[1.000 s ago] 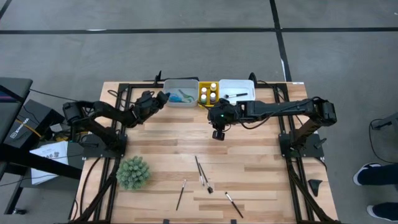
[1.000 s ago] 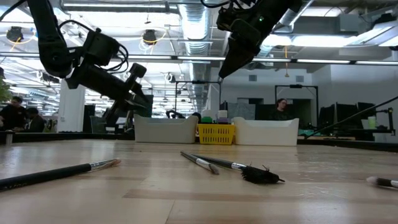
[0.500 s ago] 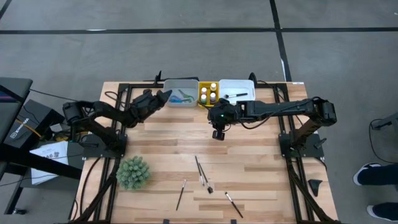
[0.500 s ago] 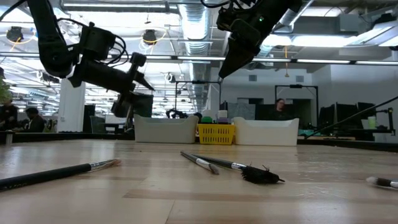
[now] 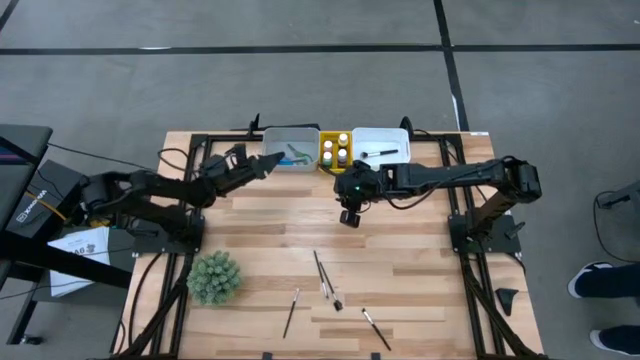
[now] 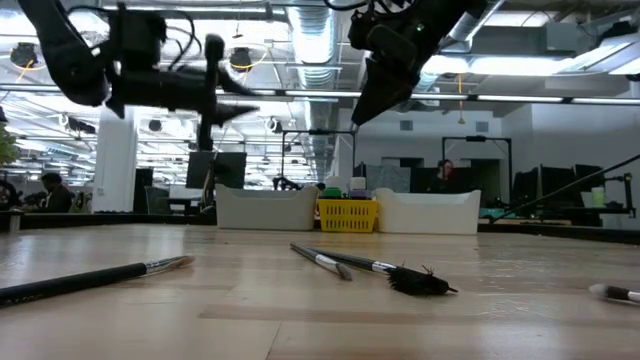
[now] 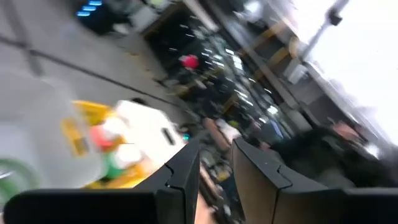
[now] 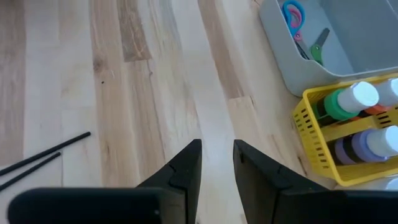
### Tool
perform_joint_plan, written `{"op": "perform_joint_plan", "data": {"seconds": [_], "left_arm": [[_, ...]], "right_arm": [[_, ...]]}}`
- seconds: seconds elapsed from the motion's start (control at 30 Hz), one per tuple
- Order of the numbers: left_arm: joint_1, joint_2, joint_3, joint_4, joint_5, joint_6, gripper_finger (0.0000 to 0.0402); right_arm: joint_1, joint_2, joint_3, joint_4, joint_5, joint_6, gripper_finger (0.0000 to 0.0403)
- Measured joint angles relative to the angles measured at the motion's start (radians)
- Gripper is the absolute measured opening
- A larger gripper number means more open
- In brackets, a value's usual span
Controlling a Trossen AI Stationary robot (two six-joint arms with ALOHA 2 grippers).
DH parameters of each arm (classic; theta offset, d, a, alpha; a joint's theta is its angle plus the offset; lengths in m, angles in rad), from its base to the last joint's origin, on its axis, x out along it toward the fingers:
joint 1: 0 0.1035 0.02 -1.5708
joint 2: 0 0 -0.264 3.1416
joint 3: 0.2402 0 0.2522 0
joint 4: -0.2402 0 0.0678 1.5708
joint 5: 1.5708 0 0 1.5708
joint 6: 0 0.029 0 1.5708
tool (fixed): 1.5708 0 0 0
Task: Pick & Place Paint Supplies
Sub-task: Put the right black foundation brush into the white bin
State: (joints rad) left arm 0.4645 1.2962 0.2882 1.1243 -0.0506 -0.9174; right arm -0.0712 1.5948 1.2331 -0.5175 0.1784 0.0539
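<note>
Several dark-handled brushes lie flat on the table's near half [image 5: 322, 272], [image 5: 290, 312], [image 5: 376, 328], and show in the low view too [image 6: 95, 277], [image 6: 395, 270]. Scissors [image 5: 297, 153] lie in the grey tray [image 5: 278, 162]. Paint bottles [image 8: 354, 99] stand in the yellow basket [image 5: 327, 162]. One brush [image 5: 380, 153] lies in the white tray [image 5: 400, 138]. My left gripper [image 5: 270, 161] hovers level beside the grey tray's left end, part open and empty. My right gripper [image 5: 349, 218] hangs high over the table's middle, pointing down, part open and empty.
A spiky green plant ball [image 5: 215, 277] sits near the table's left near corner. The three trays line the far edge. Bare wood lies between the trays and the brushes [image 8: 155, 93]. People sit in the room beyond the table [image 6: 445, 175].
My left gripper has risen from beside the grey tray and tipped from slanting down to level, while its elbow has moved farther out past the table's left edge.
</note>
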Motion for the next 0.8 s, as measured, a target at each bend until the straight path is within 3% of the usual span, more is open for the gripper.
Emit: {"op": "perform_joint_plan", "data": {"seconds": [0.2,0.37,0.6,0.8], "left_arm": [[-0.067,-0.106,0.000,-0.011,0.101,0.098,0.0088],[-0.132,-0.163,0.000,-0.080,0.151,0.102,0.0088],[-0.227,-0.169,0.000,-0.120,0.156,0.102,0.0088],[-0.287,-0.169,0.000,-0.122,0.151,0.101,0.0088]], "right_arm": [[0.023,0.000,0.000,-0.030,0.001,0.062,0.0087],[0.040,0.000,0.000,-0.164,0.000,0.230,0.0087],[0.127,0.000,0.000,-0.331,-0.047,0.537,0.0087],[0.268,0.000,0.000,-0.407,-0.083,0.874,0.0087]]}}
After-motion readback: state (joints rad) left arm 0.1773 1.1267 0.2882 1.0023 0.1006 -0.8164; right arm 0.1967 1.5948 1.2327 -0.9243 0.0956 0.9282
